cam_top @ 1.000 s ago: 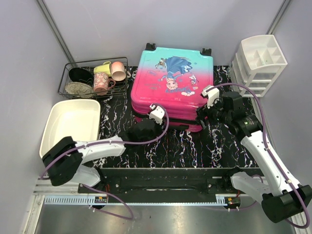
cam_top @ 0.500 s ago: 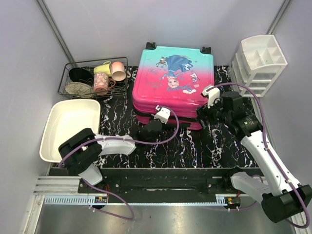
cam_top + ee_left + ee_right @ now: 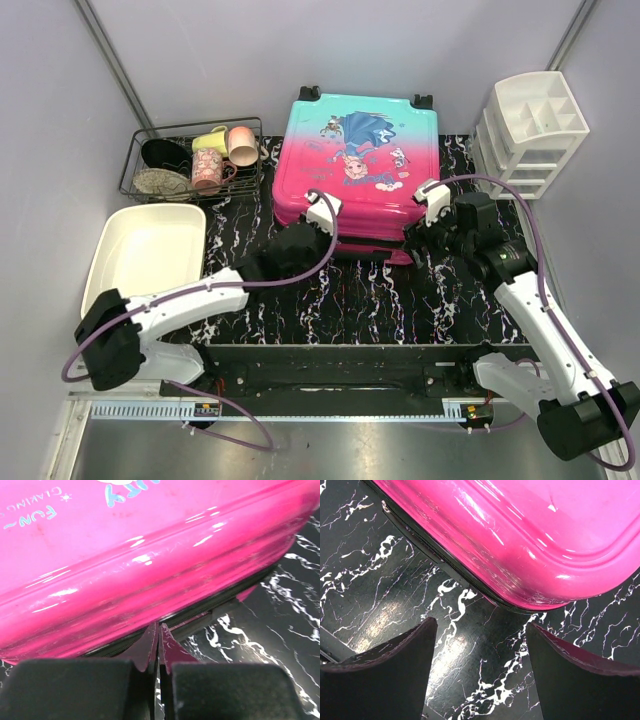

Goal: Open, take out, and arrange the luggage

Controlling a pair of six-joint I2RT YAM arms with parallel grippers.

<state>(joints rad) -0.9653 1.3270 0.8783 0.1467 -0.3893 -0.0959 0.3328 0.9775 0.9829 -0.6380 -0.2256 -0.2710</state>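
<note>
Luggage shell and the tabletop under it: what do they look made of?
The luggage looks like rigid moulded plastic with a gloss finish: there are sharp highlights and fine white scuffs on the pink shell. The tabletop is black with white marble-style veining and a soft sheen. It is probably laminate or vinyl, but the pictures can't confirm that.

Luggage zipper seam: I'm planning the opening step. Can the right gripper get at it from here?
Probably yes. The right gripper is open just off a corner of the luggage, with the zipper seam facing it and only bare table between.
</note>
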